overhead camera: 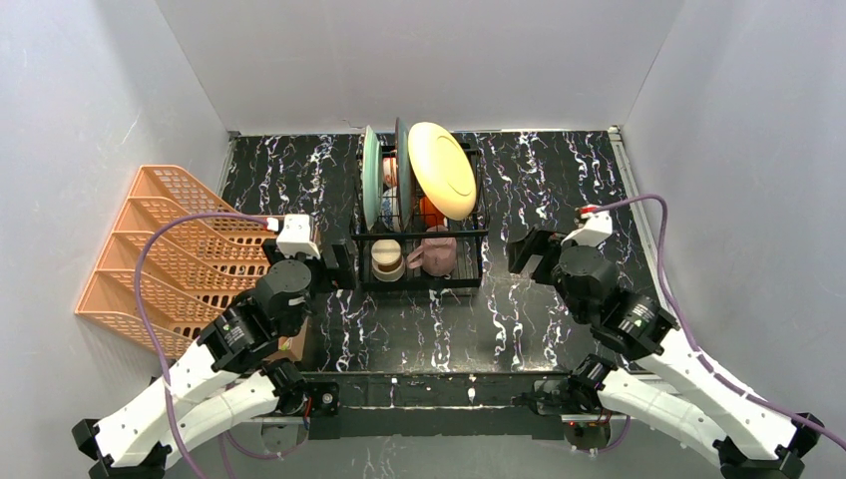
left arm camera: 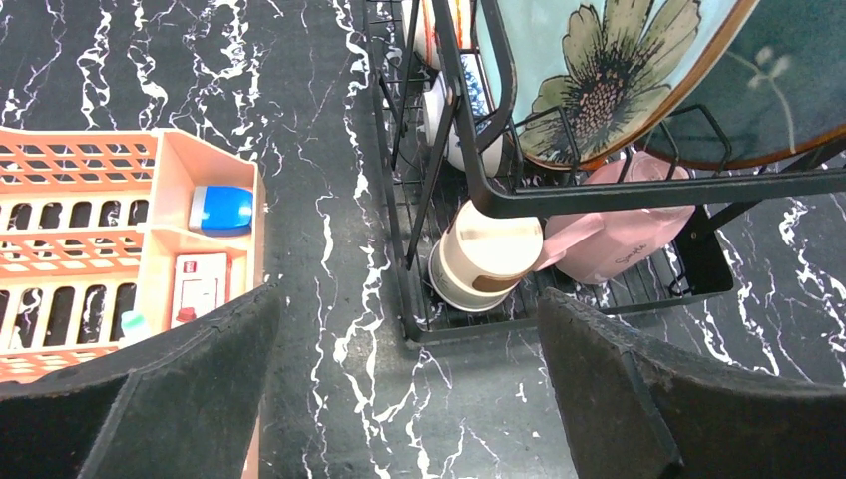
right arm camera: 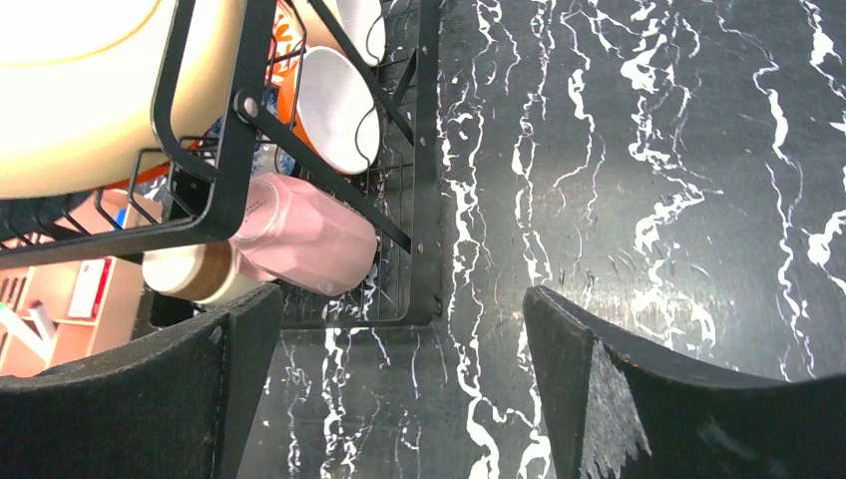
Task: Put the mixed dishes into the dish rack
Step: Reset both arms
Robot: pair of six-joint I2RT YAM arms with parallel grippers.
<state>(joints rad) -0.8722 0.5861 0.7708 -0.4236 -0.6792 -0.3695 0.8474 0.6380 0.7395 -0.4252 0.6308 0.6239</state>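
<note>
Seen from above, the dish rack (overhead camera: pixel 419 236) stands mid-table on black marble table (overhead camera: pixel 559 180) veined with white. It is a thin black wire frame in two tiers. Three plates stand on edge in its upper slots: a grey-green plate (overhead camera: pixel 370 178) at the left, a bluish plate (overhead camera: pixel 401 165) next to it, and a glossy yellow plate (overhead camera: pixel 442 170) leaning at the right. On the near lower tier a cream cup (overhead camera: pixel 387 259) and a pink mug (overhead camera: pixel 436 252) stand side by side. An orange lattice rack (overhead camera: pixel 160 249) of plastic sits by the left wall. The left gripper (overhead camera: pixel 337 264) is just beside the wire rack's near left corner, and the right gripper (overhead camera: pixel 526 251) is near its right side.

The left wrist view shows that gripper's two black, rough-padded fingers (left arm camera: pixel 170 399) spread wide, with only bare marble between them. Ahead, the cream cup stands upside down, a brown band around it, touching the pink mug. Above them is a plate painted with a large flower. The orange rack's compartments hold a blue-and-white item (left arm camera: pixel 221 209) and a red-and-white item (left arm camera: pixel 200 284).

In the right wrist view the fingers (right arm camera: pixel 648 399) are likewise wide apart and hold nothing. The faceted pink mug stands upside down on the lower tier, against the cream cup. Two white bowls (right arm camera: pixel 334 105) stand on edge behind it, and the yellow plate fills the upper left.
</note>
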